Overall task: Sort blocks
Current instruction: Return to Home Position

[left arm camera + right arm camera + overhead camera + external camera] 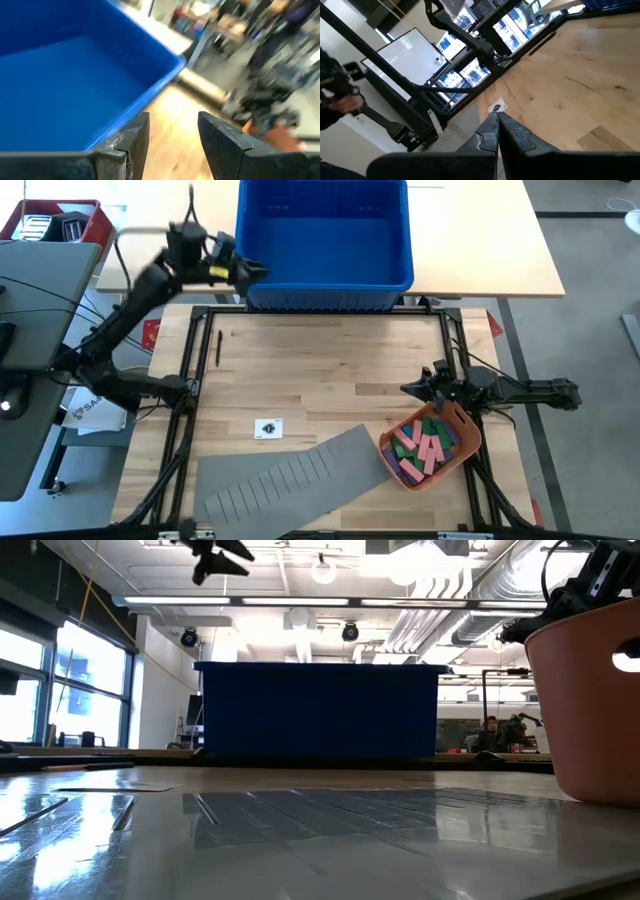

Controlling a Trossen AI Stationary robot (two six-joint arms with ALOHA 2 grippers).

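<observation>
The blocks (pixel 425 446), pink, green, purple and blue, lie heaped in an orange-red tray (pixel 466 423) at the table's near right. My left gripper (pixel 252 271) hangs high over the far left of the table, beside the near left corner of a big blue bin (pixel 325 240). It is open, and the left wrist view shows nothing between its fingers (pixel 172 137). My right gripper (pixel 408 388) rests shut just left of the tray's far edge, pointing level toward the table's left; its fingertips (pixel 496 120) are closed together on nothing.
A grey slotted sheet (pixel 290 475) lies flat at the near middle, left of the tray. A small white card (pixel 267 429) and a thin dark stick (pixel 218 345) lie on the wood. The black frame (pixel 195 370) borders the table. The bin (pixel 60 85) looks empty inside.
</observation>
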